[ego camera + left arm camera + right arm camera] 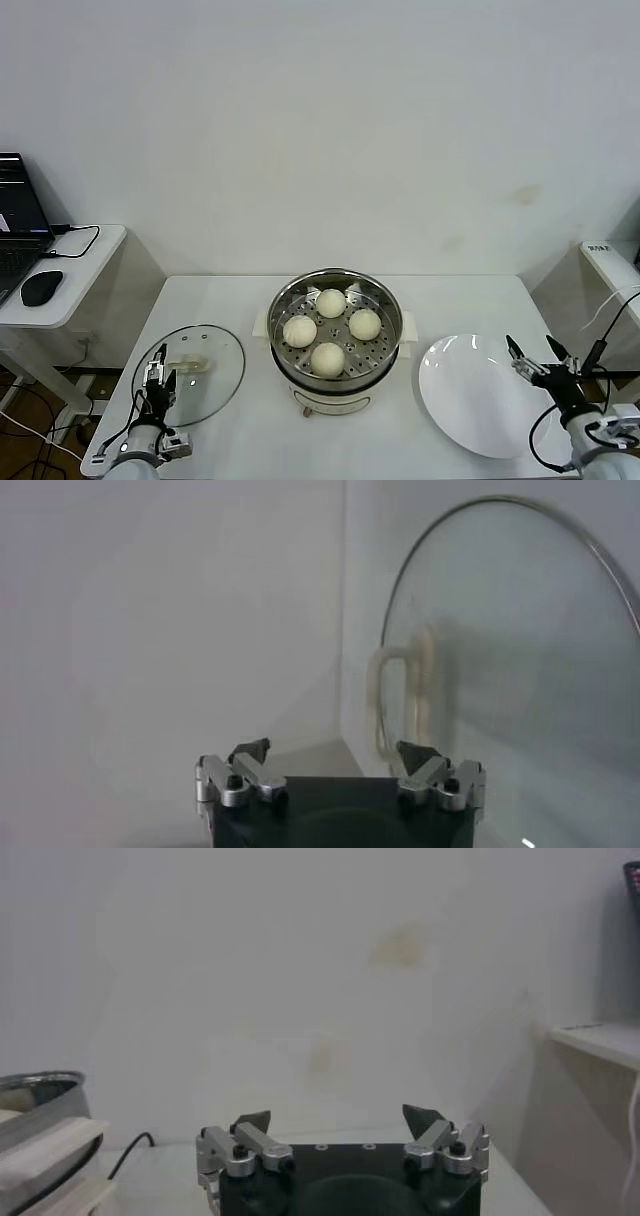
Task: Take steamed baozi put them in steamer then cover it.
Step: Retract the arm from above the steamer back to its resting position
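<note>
**Four buns in the pot, lid off to the side**

All four steamed baozi [330, 302] sit on the perforated tray inside the steamer [384, 345], which stands mid-table with no cover on it. The glass lid [215, 372] lies flat on the white table [250, 440] to the robot's left. Over the lid's left part hovers the left gripper [157, 377], fingers spread and empty. The right gripper [538, 357] hangs over the right rim of the white plate [470, 400], also spread, gripping nothing.
</note>
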### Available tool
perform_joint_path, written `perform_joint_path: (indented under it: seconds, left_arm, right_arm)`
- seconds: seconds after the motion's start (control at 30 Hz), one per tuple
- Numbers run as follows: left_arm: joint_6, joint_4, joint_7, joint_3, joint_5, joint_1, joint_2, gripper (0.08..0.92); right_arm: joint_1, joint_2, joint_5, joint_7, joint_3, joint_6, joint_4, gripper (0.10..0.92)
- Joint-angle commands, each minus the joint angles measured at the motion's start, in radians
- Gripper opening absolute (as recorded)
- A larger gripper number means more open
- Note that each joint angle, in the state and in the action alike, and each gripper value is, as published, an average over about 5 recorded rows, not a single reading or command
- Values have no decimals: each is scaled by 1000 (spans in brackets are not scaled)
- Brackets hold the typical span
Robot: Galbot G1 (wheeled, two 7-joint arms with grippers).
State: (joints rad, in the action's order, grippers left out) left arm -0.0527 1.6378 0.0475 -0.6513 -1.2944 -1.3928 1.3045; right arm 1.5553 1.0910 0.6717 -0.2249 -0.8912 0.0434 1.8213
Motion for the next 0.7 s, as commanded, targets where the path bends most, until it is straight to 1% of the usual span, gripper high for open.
perform_joint_path:
  seconds: [0.03,0.37,0.57,0.7]
  left_arm:
    - [-6,-26,-14,6,-13,38,-6,823]
    - [-4,-92,23,28,-10,93,-9,823]
    - [-11,-121,39,25,-2,131,7,823]
    - [-12,-144,64,29,1,148,19,823]
  right_arm:
    - [14,8,-6,-2,-8,-5,-3,823]
    - [12,22,-25,-10,-8,-6,-19,823]
    - [26,29,-36,-20,-11,-10,-24,823]
    - [29,34,-41,-23,-11,-12,-25,823]
